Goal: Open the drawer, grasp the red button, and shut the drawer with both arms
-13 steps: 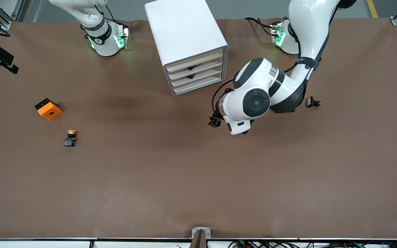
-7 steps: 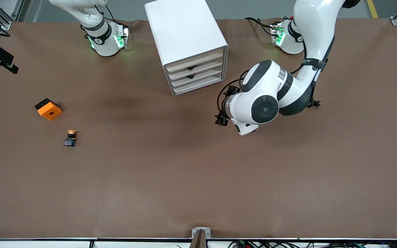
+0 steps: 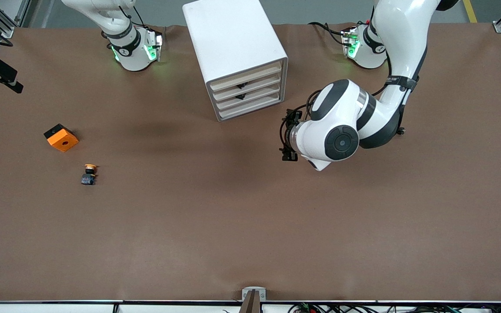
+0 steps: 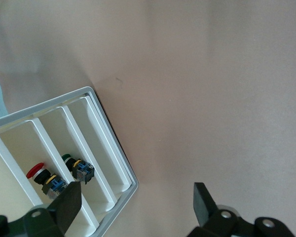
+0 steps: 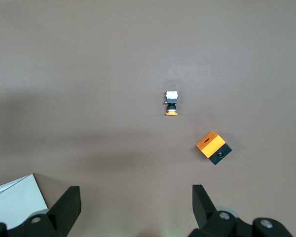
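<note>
The white cabinet [image 3: 233, 39] stands near the robots' bases, and its four slots are open. In the left wrist view the button [image 4: 37, 171], red-capped, lies inside one middle slot [image 4: 20, 143]. A green-capped one [image 4: 73, 162] lies in the slot beside it. My left gripper [image 4: 135, 202] is open and empty. It hangs over the bare table just off the cabinet's front corner [image 3: 287, 138]. My right gripper [image 5: 134, 202] is open and empty too, high over the table. It shows at the far left edge of the front view.
An orange cube with a hole [image 3: 61, 138] and an orange-capped button [image 3: 88, 173] lie toward the right arm's end of the table. A small black part [image 3: 402, 130] peeks out beside the left arm's elbow.
The left arm has moved only slightly, turning its open gripper just off the cabinet's front. The right arm has not moved.
</note>
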Robot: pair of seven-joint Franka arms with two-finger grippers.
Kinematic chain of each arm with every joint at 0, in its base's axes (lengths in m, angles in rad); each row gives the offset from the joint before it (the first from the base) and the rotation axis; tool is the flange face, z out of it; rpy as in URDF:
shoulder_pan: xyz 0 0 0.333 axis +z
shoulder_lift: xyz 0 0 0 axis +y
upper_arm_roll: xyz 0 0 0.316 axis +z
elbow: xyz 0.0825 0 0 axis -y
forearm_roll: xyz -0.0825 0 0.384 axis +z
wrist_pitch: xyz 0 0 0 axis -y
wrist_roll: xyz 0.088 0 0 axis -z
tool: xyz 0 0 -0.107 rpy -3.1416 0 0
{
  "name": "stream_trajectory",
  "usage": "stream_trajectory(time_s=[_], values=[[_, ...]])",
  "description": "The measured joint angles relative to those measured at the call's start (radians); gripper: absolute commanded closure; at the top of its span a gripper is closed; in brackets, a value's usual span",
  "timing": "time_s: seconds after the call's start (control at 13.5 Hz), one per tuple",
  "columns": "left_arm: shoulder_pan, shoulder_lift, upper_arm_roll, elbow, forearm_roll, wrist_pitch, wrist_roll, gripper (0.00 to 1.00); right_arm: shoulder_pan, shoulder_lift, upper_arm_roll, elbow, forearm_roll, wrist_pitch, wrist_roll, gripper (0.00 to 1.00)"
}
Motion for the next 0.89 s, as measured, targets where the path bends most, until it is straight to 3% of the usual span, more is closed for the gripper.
stream_trajectory(time_s=[0.59, 0.89], values=[[0.013, 0.000, 0.001, 0.000, -0.050, -0.042, 0.000, 0.00, 0.000, 0.000, 0.000, 0.000, 0.000, 0.005, 0.000, 0.00], [0.024, 0.005, 0.001, -0.003, -0.117, -0.134, -0.001, 0.00, 0.000, 0.000, 0.000, 0.000, 0.000, 0.005, 0.000, 0.00]])
